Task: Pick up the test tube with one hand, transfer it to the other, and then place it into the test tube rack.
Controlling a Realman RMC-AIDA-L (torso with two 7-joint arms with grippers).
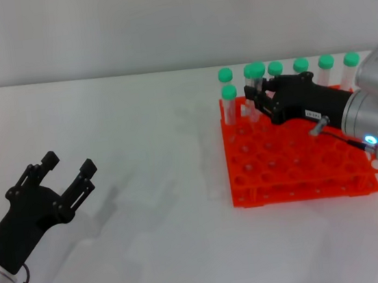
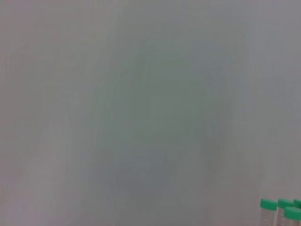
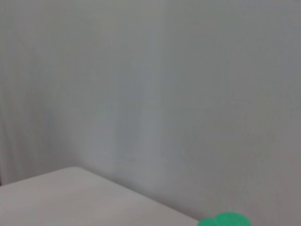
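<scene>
We see a plain white bench running back to a pale, bare wall; nothing marks either surface apart from soft shadows under the arms.

On the right side of the bench stands the test tube rack, bright orange, with a row of green-capped tubes upright along its far edge and one more just nearer at the far left corner.

The right pincer, black with a small white label on its wrist, reaches leftward over the rack's far left part. It is closed on the test tube, which stands upright with its green cap above the fingers and its lower end over the rack holes; we cannot tell whether it is seated.

The left pincer hangs over the near left of the bench, well apart from the rack, its fingers spread wide and holding nothing.
</scene>
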